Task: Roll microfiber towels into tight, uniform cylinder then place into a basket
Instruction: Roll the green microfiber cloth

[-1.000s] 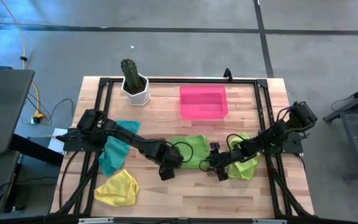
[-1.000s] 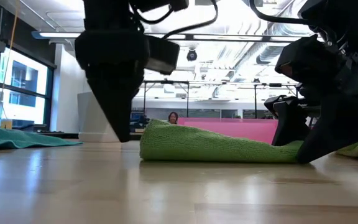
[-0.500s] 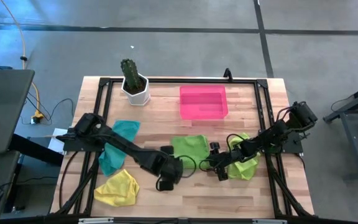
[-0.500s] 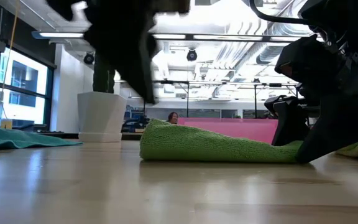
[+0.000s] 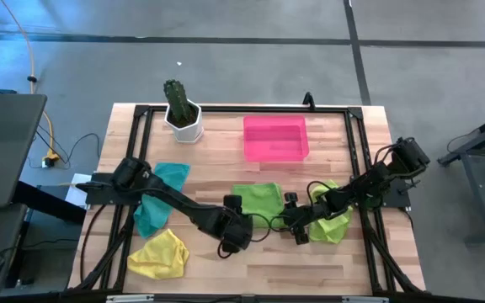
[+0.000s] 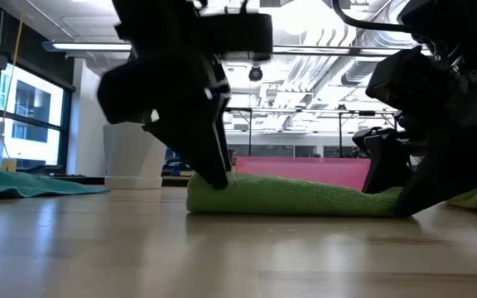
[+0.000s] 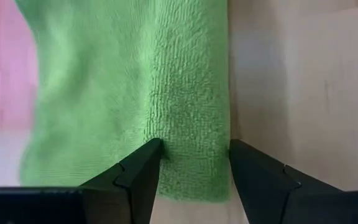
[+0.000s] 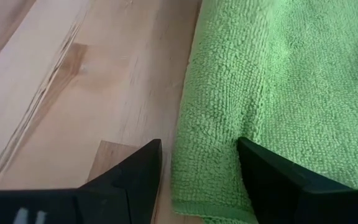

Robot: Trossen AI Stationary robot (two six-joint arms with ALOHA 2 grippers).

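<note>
Both low at the near hem of the lime green towel [image 5: 258,202], left pincer [image 5: 231,238] and right pincer [image 5: 298,231] spread, each straddling a corner fold, nothing clamped yet. Best to pinch both corners level and roll evenly toward the basket [image 5: 275,139] beyond. Contact of finger undersides with the table [image 5: 327,261] hard to judge; far hem hidden in the low view.

light: even overhead | low view: ceiling glare, backlit silhouettes | background perhaps soft
</note>
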